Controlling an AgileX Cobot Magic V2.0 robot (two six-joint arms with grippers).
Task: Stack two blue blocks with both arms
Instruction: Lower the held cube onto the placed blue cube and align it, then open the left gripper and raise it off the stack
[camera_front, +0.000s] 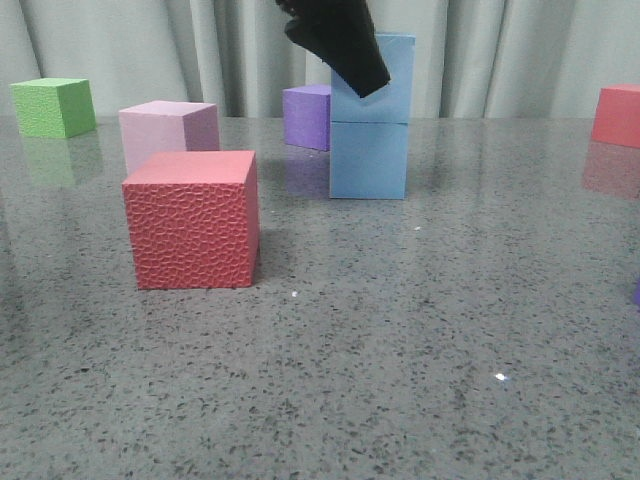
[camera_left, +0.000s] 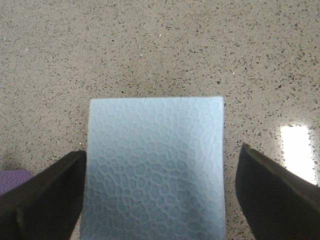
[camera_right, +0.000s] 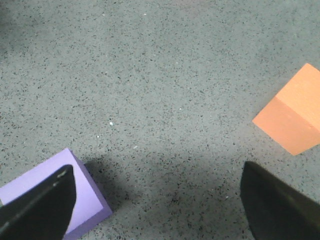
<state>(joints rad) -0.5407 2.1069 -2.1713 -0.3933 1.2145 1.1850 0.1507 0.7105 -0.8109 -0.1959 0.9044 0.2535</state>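
Observation:
Two light blue blocks stand stacked at mid-table in the front view: the upper one (camera_front: 392, 75) rests squarely on the lower one (camera_front: 368, 160). My left gripper (camera_front: 345, 45) hangs over the upper block as a black shape that hides its top left corner. In the left wrist view the upper block (camera_left: 155, 165) lies between the open fingers of the left gripper (camera_left: 162, 150). One finger is at its side and the other stands a small gap away. My right gripper (camera_right: 157, 167) is open and empty over bare table and does not show in the front view.
A red cube (camera_front: 192, 220) stands front left, with a pink cube (camera_front: 165, 130) behind it and a green cube (camera_front: 52, 106) at far left. A purple cube (camera_front: 306, 115) sits behind the stack and a red cube (camera_front: 617, 115) at far right. Near the right gripper are a purple cube (camera_right: 85, 200) and an orange cube (camera_right: 295, 117).

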